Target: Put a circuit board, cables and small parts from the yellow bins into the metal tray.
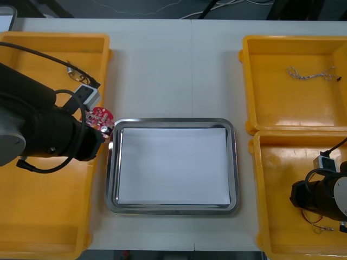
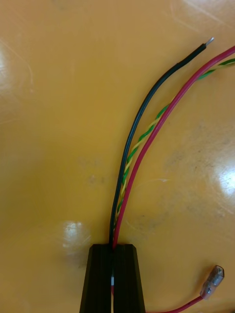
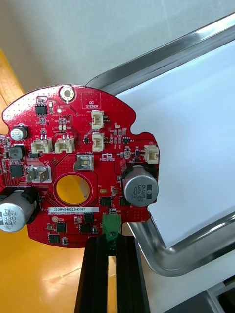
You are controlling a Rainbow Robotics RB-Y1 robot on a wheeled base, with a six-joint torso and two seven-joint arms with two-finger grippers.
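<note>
The left tool [image 3: 111, 240], pinched on the board [image 3: 78, 161] at the left rim of the tray [image 1: 172, 209], should carry it fully past that rim before lowering it flat, while the right tool [image 2: 115, 247], closed on cables [image 2: 129, 156], waits in its near bin [image 1: 276, 179].

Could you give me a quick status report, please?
Left gripper shut on circuit board, at metal tray's left rim. Right gripper shut on cables, in near right yellow bin. Nothing blocking the tray.
</note>
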